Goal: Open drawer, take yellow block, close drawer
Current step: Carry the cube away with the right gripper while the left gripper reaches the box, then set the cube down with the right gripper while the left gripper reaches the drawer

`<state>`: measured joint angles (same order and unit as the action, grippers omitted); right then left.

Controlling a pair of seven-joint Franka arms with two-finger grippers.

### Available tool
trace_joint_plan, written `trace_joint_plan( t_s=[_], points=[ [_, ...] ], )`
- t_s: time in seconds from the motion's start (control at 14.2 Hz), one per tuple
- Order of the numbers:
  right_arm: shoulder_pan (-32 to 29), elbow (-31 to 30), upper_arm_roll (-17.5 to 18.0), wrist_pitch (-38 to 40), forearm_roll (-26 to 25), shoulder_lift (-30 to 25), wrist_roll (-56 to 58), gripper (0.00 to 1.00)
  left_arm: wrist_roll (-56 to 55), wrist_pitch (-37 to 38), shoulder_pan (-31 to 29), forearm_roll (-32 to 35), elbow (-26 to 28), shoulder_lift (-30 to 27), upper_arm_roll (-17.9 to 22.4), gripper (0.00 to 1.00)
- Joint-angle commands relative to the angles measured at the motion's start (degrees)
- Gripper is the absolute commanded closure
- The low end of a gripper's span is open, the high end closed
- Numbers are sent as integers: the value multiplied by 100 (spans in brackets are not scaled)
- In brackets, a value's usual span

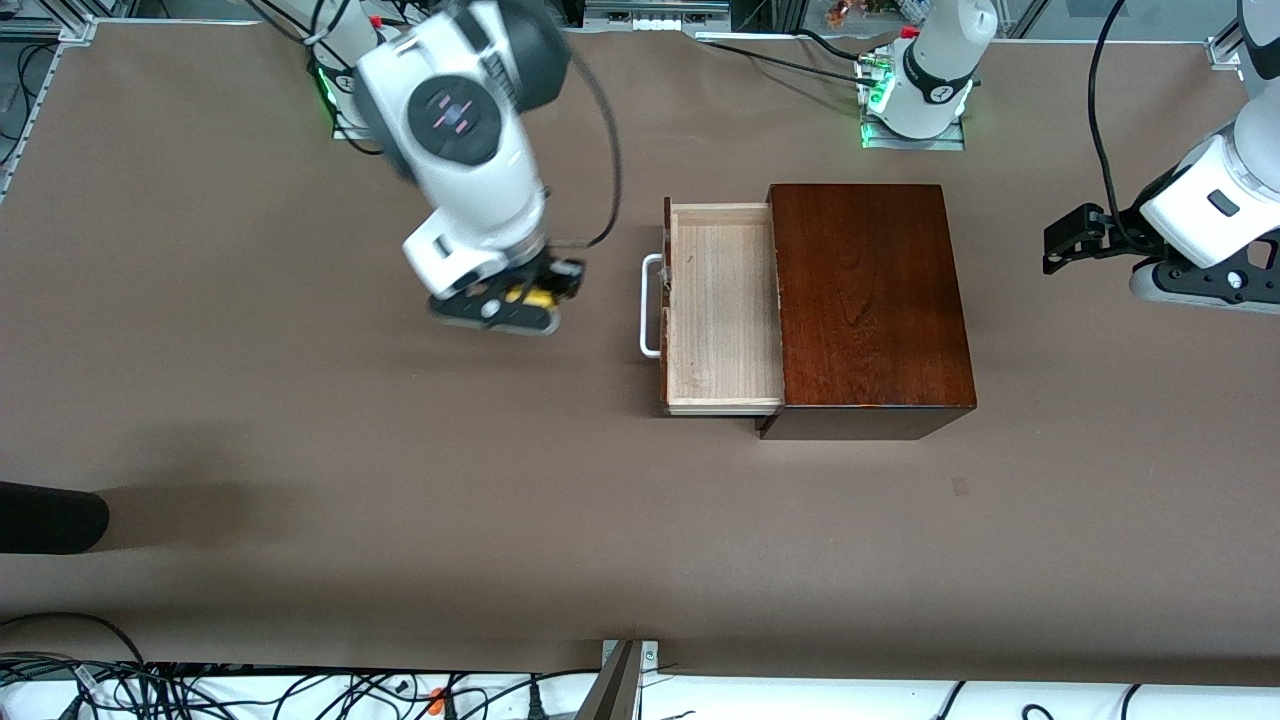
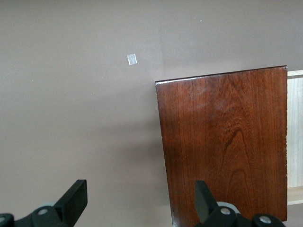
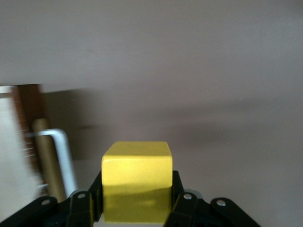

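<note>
- right arm reaches out from its base and bends down over the table, wrist pointing pretty much straight down
- right gripper (image 1: 528, 295) is clamped tight on the yellow block (image 3: 137, 182), one finger pressed on each side
- left arm just waits off at its own end of the table
- left gripper (image 2: 142, 201) hangs over the table with fingers (image 2: 73, 198) spread wide, nothing in them

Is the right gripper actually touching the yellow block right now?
Touching. The right wrist view shows the right gripper with a finger pressed against each side of the yellow block, no gap at either face; it holds the block over bare table beside the open drawer.
</note>
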<state>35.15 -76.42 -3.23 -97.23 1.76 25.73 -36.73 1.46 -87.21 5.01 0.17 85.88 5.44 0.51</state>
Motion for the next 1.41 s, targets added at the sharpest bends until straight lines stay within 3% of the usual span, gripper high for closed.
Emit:
trace_joint_plan(
  t_s=[0.0,0.14,0.28,0.56,0.92,1.13,1.34],
  points=[
    [-87,-741,-772,-42,526,-314,1488,80,48,72,43,-114,61,-96,2,0],
    [-114,-1075,-1388,-217,720,-288,2883,80,-40,72,70,-114,0,-61,2,0],
    [-280,-1479,-1758,-576,765,-270,3906,80,-172,72,183,-105,-132,9,-138,0],
    [-1026,-2165,-1821,-1297,756,-217,4902,80,-208,11,255,-105,-281,150,-656,0],
    [-1809,-2342,-1821,-1799,870,432,5579,80,-120,2,263,-26,-343,440,-1877,0],
    [-1986,-2351,-1821,-2098,870,758,5800,79,-59,-304,640,-17,-387,668,-2107,0],
    [-2109,-2342,-1821,-2370,870,969,5941,79,1088,-848,1289,-17,-466,1115,-2108,0]
  ],
)
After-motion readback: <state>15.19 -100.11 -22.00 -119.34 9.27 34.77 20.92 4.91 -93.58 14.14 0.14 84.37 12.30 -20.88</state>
